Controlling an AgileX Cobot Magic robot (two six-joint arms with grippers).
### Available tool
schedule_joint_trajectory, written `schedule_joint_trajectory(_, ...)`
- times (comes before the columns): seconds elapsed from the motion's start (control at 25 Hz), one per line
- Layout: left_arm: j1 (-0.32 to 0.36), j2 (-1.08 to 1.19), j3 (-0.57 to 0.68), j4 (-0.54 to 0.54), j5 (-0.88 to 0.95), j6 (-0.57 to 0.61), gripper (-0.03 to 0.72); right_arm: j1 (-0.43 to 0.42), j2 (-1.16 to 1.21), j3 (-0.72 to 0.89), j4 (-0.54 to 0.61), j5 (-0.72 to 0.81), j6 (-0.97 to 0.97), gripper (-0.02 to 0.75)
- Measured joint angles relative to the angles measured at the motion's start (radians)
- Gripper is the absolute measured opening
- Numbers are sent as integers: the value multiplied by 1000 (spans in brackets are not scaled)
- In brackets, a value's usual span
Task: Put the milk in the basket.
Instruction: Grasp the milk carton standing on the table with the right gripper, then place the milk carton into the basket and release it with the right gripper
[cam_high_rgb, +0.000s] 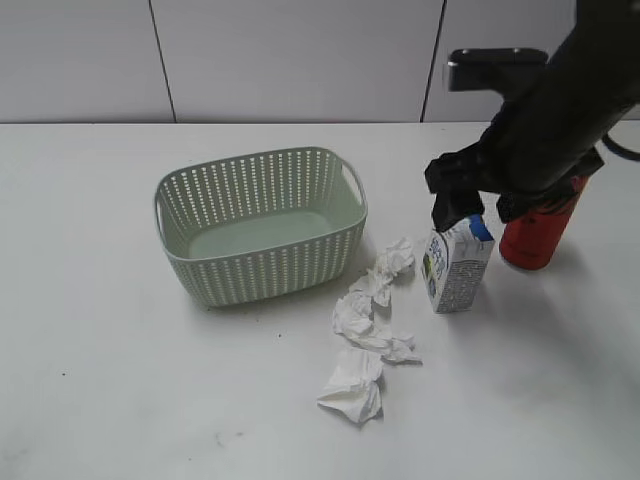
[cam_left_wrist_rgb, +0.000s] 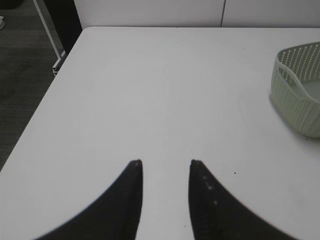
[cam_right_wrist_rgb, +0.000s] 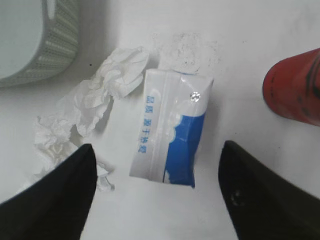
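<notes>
The milk (cam_high_rgb: 455, 265) is a small white carton with a blue top corner, standing upright on the white table right of the basket. In the right wrist view I look down on its top (cam_right_wrist_rgb: 170, 132). My right gripper (cam_right_wrist_rgb: 157, 150) is open, its fingers wide apart above the carton, touching nothing; it also shows in the exterior view (cam_high_rgb: 462, 205). The pale green perforated basket (cam_high_rgb: 345, 225) stands empty at centre left; its edge shows in the left wrist view (cam_left_wrist_rgb: 295, 105) and the right wrist view (cam_right_wrist_rgb: 62, 40). My left gripper (cam_left_wrist_rgb: 165, 164) is open and empty over bare table.
A red soda can (cam_high_rgb: 535, 232) stands just right of the carton, also in the right wrist view (cam_right_wrist_rgb: 295, 87). Crumpled white tissues (cam_high_rgb: 370, 330) lie between basket and carton, trailing toward the front. The table's left edge (cam_left_wrist_rgb: 45, 100) drops to dark floor.
</notes>
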Motion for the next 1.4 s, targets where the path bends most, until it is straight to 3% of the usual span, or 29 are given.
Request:
schedule_joint_trajectory(0.28, 0, 0, 0, 0, 0, 0, 233, 1, 148, -4, -7, -28, 87, 570)
schedule_joint_trajectory(0.4, 0, 0, 0, 0, 0, 0, 233, 1, 166, -4, -7, -28, 105, 493)
schedule_joint_trajectory(0.52, 0, 0, 0, 0, 0, 0, 233, 1, 169, -4, -12, -26, 123, 342)
schedule_joint_trajectory(0.96, 0, 0, 0, 0, 0, 0, 233, 2, 100, -21, -17, -6, 130, 346)
schedule_joint_trajectory(1.4, 0, 0, 0, 0, 0, 0, 233, 15, 37, -406, -53, 237, 56, 345)
